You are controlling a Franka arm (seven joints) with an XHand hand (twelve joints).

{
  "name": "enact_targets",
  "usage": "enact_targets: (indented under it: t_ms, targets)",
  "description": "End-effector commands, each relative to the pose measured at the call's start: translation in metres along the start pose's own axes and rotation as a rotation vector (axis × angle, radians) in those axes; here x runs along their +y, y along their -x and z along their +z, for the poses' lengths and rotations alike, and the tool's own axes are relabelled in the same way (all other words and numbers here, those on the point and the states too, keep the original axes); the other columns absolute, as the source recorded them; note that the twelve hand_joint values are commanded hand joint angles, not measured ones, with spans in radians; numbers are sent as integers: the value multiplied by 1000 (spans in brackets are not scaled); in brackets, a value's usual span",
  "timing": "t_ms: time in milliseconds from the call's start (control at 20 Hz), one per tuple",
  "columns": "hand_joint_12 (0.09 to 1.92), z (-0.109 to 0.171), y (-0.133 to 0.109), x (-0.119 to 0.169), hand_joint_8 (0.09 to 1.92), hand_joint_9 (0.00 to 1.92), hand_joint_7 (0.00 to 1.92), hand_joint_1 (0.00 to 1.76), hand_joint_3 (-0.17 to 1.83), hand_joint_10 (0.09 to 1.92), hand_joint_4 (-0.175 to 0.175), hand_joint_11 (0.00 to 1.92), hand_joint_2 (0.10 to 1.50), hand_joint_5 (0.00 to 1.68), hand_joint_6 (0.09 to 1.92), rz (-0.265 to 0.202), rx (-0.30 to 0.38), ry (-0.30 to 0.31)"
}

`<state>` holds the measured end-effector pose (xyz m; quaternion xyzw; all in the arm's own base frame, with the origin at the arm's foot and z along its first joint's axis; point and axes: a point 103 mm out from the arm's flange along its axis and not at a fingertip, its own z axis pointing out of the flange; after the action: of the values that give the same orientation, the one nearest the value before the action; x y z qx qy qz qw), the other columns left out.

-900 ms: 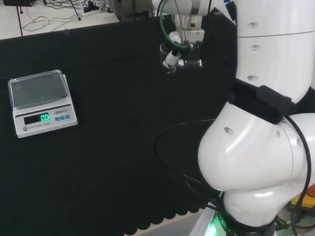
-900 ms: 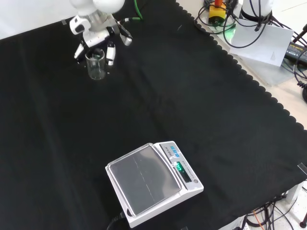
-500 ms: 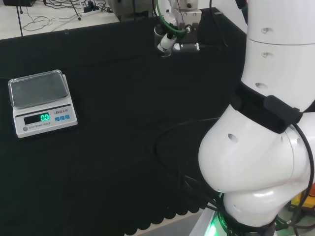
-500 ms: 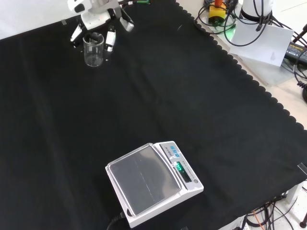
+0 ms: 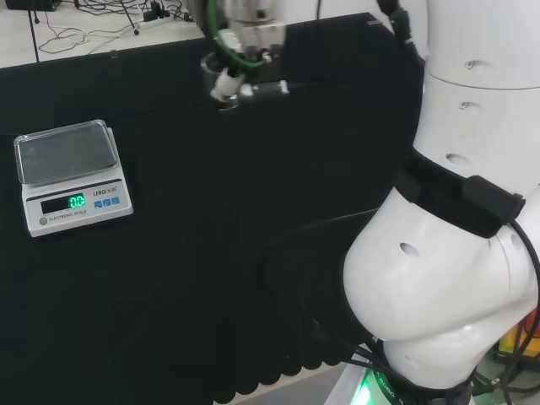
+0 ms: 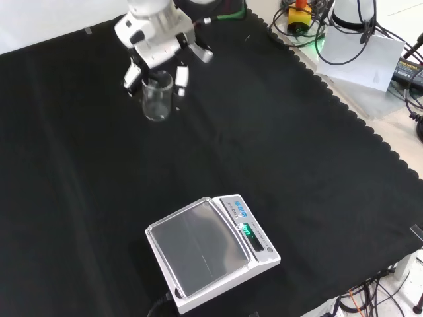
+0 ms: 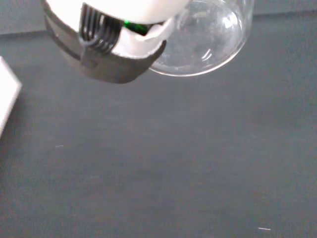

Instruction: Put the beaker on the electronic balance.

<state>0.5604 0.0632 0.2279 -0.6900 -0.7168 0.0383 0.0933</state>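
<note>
the hand was curled round the top of the clear glass beaker, fingers reaching down either side of its rim, and the beaker hung upright beneath the palm, apparently clear of the black cloth, though from the front i could not be sure of the gap. the landmark was the scale, white with a clear pan and a lit green display. in the front view the beaker was well above and a little left of the scale, well apart from it; in the head view the hand was up and to the right of the scale, with open cloth between them. close up, from the wrist, the round bottom of the beaker showed beside a dark-tipped part of the hand, with bare cloth below and nothing inside the glass that i could make out. i took this to be the carrying step: the glass was gripped and lifted, not yet over the scale. the next move, by my reckoning, called for bringing the beaker across until it was centred over the pan, keeping it upright, lowering it until the base sat flat, and only then letting the fingers go. the pan had a raised lip, so coming in too low could catch it.
</note>
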Motion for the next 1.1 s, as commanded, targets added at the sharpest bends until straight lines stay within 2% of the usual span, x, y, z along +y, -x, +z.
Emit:
enact_targets:
  t_ms: [50, 150, 250, 500, 800, 1100]
  targets:
    - [826, 16, -165, 18, 1478, 1135, 839, 1171, 637, 1160, 9, 1413, 919, 771, 1408, -230, -9, -23]
    - [826, 22, -197, 26, 1479, 1136, 839, 1171, 637, 1160, 10, 1413, 919, 771, 1408, -280, -16, -36]
    - [826, 28, -220, 35, 1480, 1138, 838, 1171, 638, 1160, 10, 1414, 918, 772, 1407, -311, -15, -51]
    - [827, 46, -260, 57, 1480, 1140, 838, 1171, 639, 1160, 10, 1414, 917, 774, 1405, -349, -22, -95]
    - [829, 68, -287, 71, 1479, 1146, 840, 1172, 644, 1158, 11, 1417, 913, 780, 1398, -378, -26, -135]
    - [830, 83, -291, 77, 1474, 1150, 844, 1174, 649, 1155, 11, 1417, 908, 785, 1394, -402, -45, -155]
